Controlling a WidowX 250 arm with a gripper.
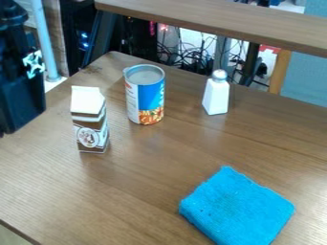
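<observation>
One black robot arm, left edge, nearest a brown-and-white milk carton; gripper state cannot be told. Beyond: open blue-labelled tin can, white shaker; nearer, blue cloth.

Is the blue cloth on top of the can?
No, the blue cloth lies flat on the table, nearer the camera and apart from the can.

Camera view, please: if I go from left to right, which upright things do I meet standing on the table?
Brown-and-white carton, blue-labelled can, white shaker with a metallic top.
</observation>
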